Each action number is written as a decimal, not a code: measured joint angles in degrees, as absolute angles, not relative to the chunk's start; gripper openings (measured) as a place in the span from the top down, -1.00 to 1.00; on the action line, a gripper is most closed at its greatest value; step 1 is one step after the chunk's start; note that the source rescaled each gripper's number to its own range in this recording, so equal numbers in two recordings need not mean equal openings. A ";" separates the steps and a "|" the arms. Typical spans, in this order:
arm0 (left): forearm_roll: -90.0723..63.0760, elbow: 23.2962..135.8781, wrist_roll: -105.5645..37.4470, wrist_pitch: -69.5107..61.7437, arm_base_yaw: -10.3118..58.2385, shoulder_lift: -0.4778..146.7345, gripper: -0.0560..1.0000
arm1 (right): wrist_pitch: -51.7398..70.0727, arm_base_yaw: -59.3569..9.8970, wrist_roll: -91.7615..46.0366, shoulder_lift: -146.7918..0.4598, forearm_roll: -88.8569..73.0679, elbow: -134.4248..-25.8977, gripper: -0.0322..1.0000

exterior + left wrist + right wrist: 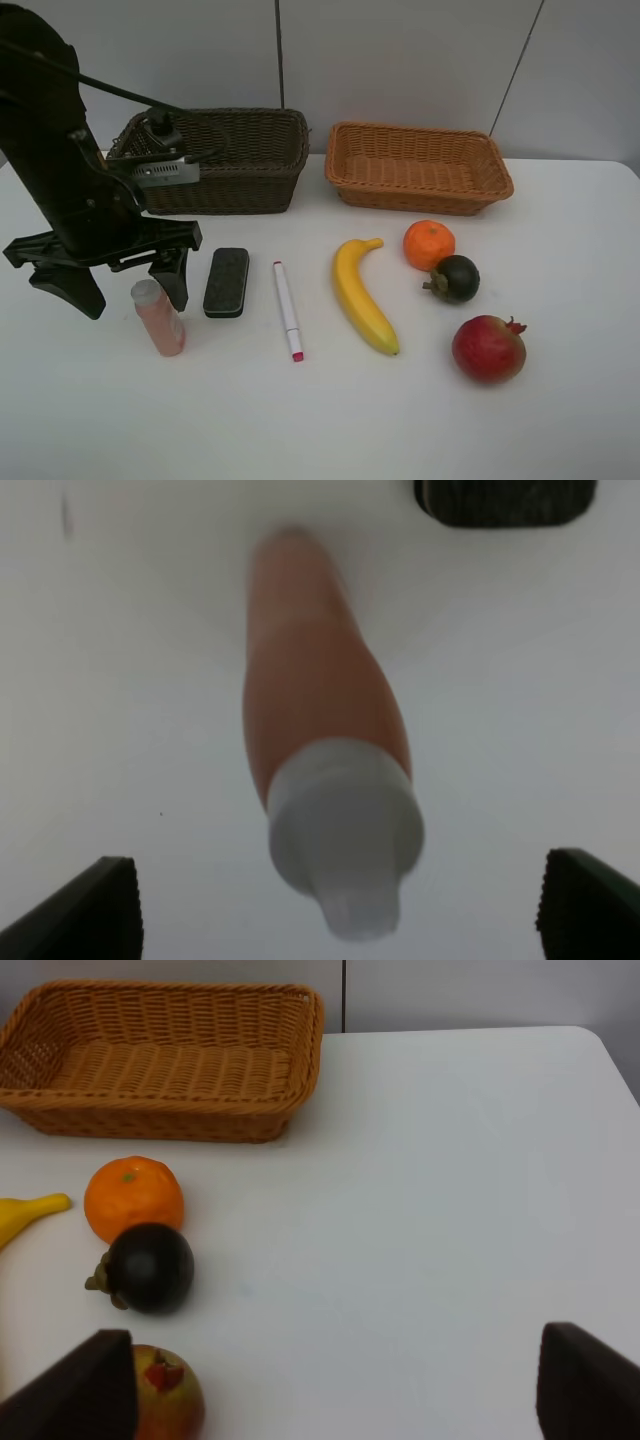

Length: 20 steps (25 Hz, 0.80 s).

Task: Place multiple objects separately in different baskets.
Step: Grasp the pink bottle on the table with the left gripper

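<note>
The small pink bottle [160, 322] stands upright on the white table [560, 420], at the left end of a row, just beside the black eraser block [226, 282]. The left gripper [122, 288] hangs over it, jaws spread wide on either side of the cap, not touching it. The dark brown basket [250, 160] and the light orange-brown basket [420, 170] sit behind. The right gripper [335, 1385] is spread too, holding nothing, high above the table, well away from the dark purple mangosteen [150, 1267] and the red pomegranate [165, 1400].
</note>
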<state>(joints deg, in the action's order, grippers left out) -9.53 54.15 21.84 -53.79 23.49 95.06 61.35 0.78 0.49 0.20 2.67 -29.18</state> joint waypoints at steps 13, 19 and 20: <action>-7.43 54.09 23.57 -44.64 23.49 103.85 -0.94 | 61.35 0.78 0.49 0.20 2.67 -29.18 -0.61; -7.43 54.09 23.61 -43.30 23.49 106.12 -0.94 | 61.35 0.78 0.49 0.20 2.67 -29.18 -0.61; -7.43 54.09 23.61 -43.06 23.49 106.27 -0.94 | 61.35 0.78 0.49 0.20 2.67 -29.18 -0.61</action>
<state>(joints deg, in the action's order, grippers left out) -7.43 54.09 23.61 -43.06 23.49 106.27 61.35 0.78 0.49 0.20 2.67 -29.18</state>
